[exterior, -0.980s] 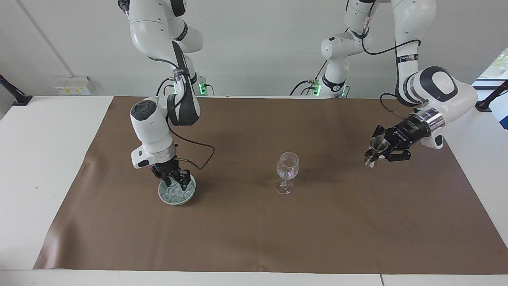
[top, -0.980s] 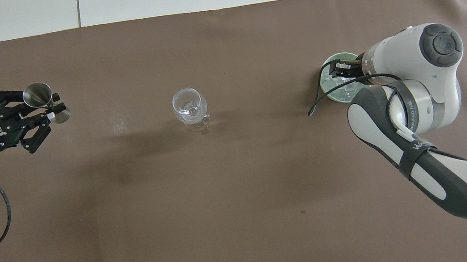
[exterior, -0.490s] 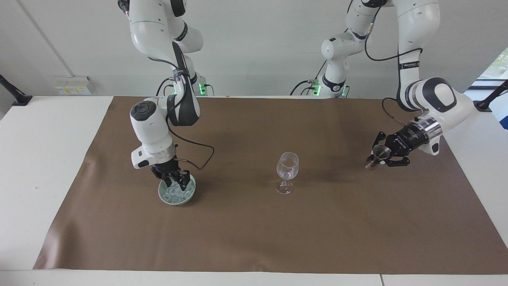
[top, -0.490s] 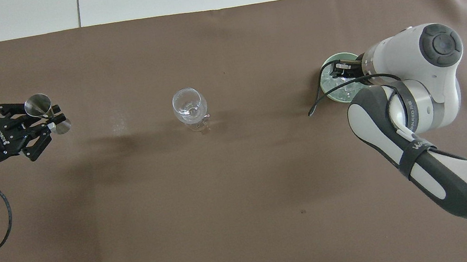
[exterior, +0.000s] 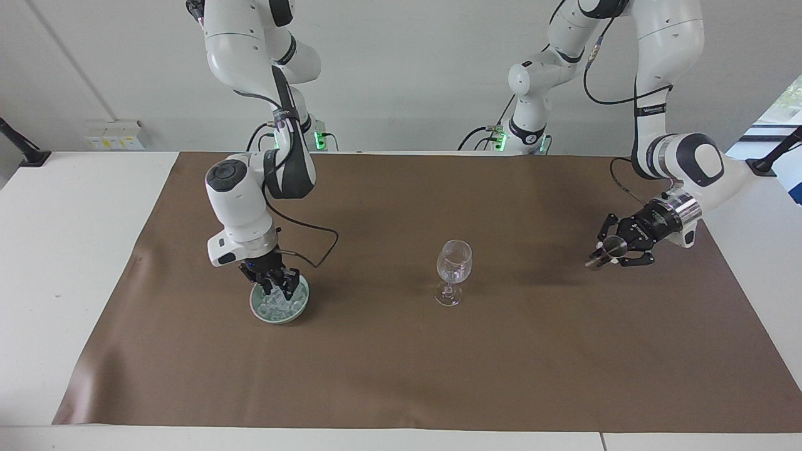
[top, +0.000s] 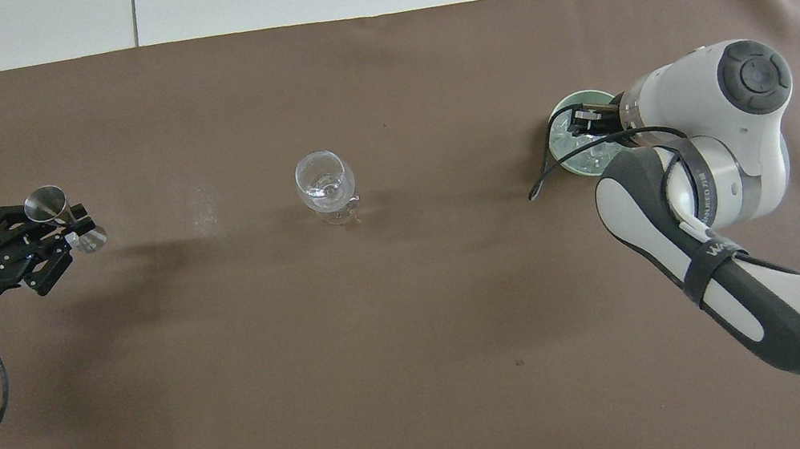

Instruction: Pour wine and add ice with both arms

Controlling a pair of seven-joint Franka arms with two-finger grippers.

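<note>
At lower left of the frame, my right gripper [exterior: 276, 289] reaches down into the pale green bowl [exterior: 258, 309], fingertips among the ice [exterior: 279, 305]. At right of centre, my left gripper [exterior: 611, 250] clamps a small steel jigger [exterior: 606, 249], tilted, low over the brown mat [exterior: 401, 369]. Between them, just right of the frame's middle, a clear stemmed wine glass [exterior: 453, 268] stands upright on the mat. Both white arms descend from the top edge.

Only the wine glass [exterior: 453, 271] stands mid-mat [exterior: 401, 369]; bare room lies all around it.
</note>
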